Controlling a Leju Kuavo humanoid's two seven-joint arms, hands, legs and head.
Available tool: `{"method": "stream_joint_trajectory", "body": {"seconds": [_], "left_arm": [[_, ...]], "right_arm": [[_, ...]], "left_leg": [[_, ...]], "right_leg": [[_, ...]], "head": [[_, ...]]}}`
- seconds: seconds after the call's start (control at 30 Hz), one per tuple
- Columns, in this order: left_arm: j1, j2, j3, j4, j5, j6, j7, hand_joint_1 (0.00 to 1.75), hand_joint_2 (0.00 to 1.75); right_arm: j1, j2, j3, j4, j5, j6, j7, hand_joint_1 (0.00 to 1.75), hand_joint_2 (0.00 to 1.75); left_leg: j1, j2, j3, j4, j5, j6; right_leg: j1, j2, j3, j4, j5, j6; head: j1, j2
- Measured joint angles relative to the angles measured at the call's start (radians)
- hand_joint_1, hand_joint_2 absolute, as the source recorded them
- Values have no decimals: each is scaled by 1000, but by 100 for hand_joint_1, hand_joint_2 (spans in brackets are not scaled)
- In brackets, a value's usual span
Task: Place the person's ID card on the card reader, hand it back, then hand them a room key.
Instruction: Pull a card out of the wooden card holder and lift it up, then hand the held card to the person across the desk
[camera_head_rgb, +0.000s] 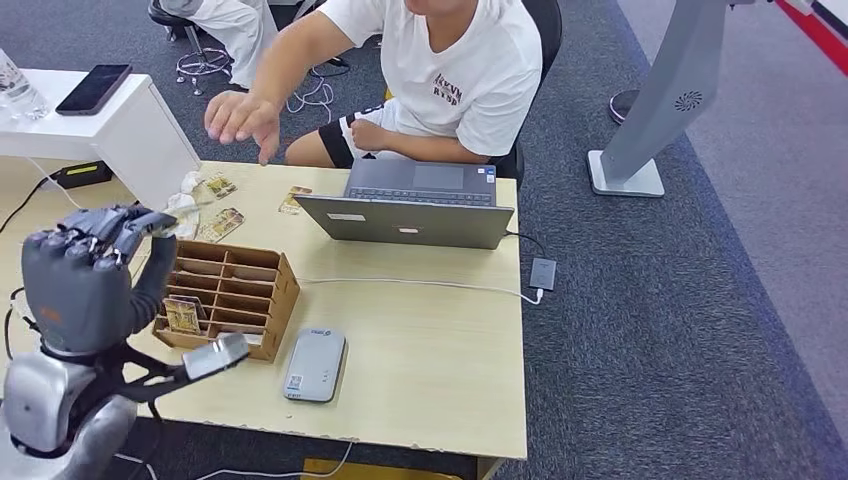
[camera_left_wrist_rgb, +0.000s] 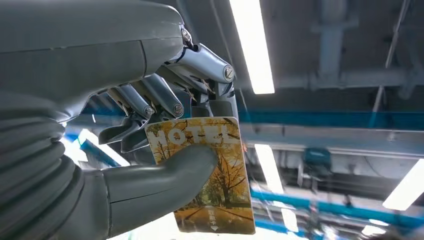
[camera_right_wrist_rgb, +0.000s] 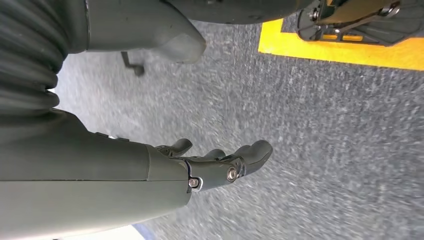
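Left hand (camera_left_wrist_rgb: 150, 150) raised, thumb and fingers pinching hotel key card (camera_left_wrist_rgb: 210, 175), long axis upright; person's outstretched hand (camera_head_rgb: 243, 118) ahead beyond card rack (camera_head_rgb: 230, 290). Right hand (camera_right_wrist_rgb: 220, 162) hanging empty, fingers loosely apart.

1. A rectangular room key card (camera_left_wrist_rgb: 215, 175) printed with yellow autumn trees, a road and white "MOTEL" lettering is pinched between the thumb and fingers of the raised left hand (camera_left_wrist_rgb: 150, 125).
2. A flat silver-grey card reader (camera_head_rgb: 315, 365) with rounded corners lies on the pale wooden table (camera_head_rgb: 430, 370), just beside the brown wooden compartment box (camera_head_rgb: 235, 290).
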Motion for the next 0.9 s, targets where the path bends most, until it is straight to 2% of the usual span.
{"method": "stream_joint_trajectory", "body": {"seconds": [0.17,0.23,0.4,0.57,0.7,0.9], "left_arm": [[-227,-1,20,279,-96,-5,25,175,175],[-295,-1,22,394,-117,-2,33,175,175],[-396,-4,22,598,-154,3,61,175,175],[-438,-7,22,719,-157,19,74,175,175],[-451,-10,22,771,-159,35,77,3,175],[-438,-10,22,803,-153,81,65,0,175]], "right_arm": [[-10,-5,42,0,31,21,2,0,175],[-13,-6,55,0,37,27,5,0,175],[-15,-9,80,0,51,41,17,0,175],[-14,-11,92,-1,53,44,25,0,175],[-14,-11,99,-1,53,44,26,0,175],[-13,-12,104,-1,47,46,15,0,175]], "left_leg": [[2,3,-1,0,4,-2],[2,4,-2,0,5,-2],[3,4,-2,0,5,-2],[3,5,-3,0,5,-2],[3,5,-4,0,5,-2],[3,5,-5,0,5,-2]], "right_leg": [[2,2,-2,1,5,-2],[2,3,-3,1,6,-3],[3,5,-4,1,6,-3],[3,6,-5,1,6,-3],[3,6,-5,1,6,-3],[3,6,-7,1,6,-3]], "head": [[0,0],[0,0],[0,0],[0,0],[0,0],[0,0]]}}
